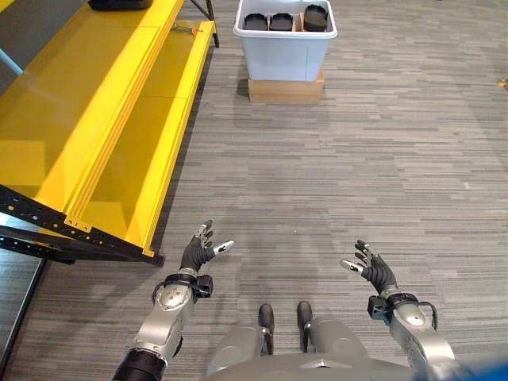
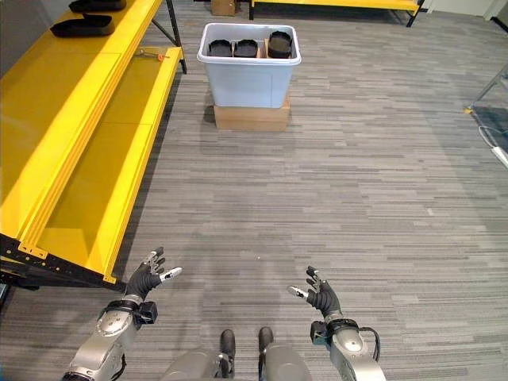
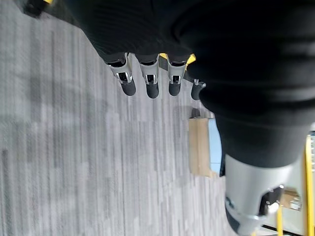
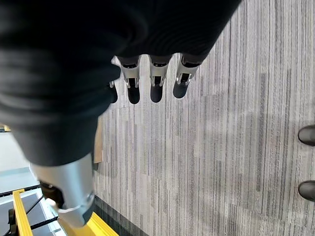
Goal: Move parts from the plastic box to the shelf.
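Observation:
A pale plastic box [image 1: 284, 46] stands on a cardboard base [image 1: 286, 89] on the carpet far ahead, holding three black parts [image 2: 246, 48]. The yellow shelf [image 1: 103, 119] runs along my left; two black parts [image 2: 82, 26] lie on its far upper level. My left hand [image 1: 198, 252] hovers well above the carpet by the shelf's near corner, fingers spread and holding nothing. Level with it on the right, my right hand [image 1: 371, 268] is open and holds nothing too. Both are far from the box.
A small orange-handled tool [image 2: 151, 55] lies on the lower shelf level near the box. The shelf's black frame corner [image 1: 151, 255] sits close to my left hand. A second yellow rack [image 2: 333, 5] stands at the back. Metal legs [image 2: 492, 131] show at the right edge.

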